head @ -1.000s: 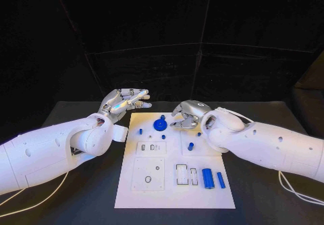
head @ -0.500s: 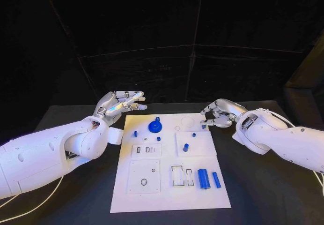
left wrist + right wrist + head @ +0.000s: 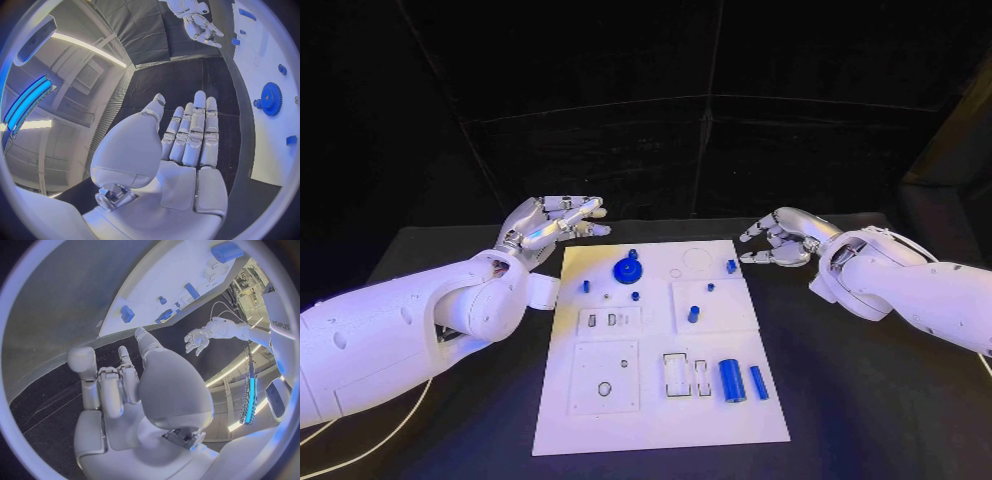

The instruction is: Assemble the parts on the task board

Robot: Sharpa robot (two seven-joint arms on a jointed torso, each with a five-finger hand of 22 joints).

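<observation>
White task board (image 3: 653, 400) flat mid-bench, carrying small blue parts — a gear (image 3: 629, 270) near its far end, two cylinders (image 3: 731, 380) side by side near the right edge. Left robot hand (image 3: 553, 222) raised off the board's far-left corner, fingers extended, holding nothing. Right robot hand (image 3: 783, 238) off the far-right corner, fingers loosely curled — empty.

the task board (image 3: 661, 410) lies mid-table, left hand (image 3: 548, 222) and right hand (image 3: 783, 238) flanking its far end.
</observation>
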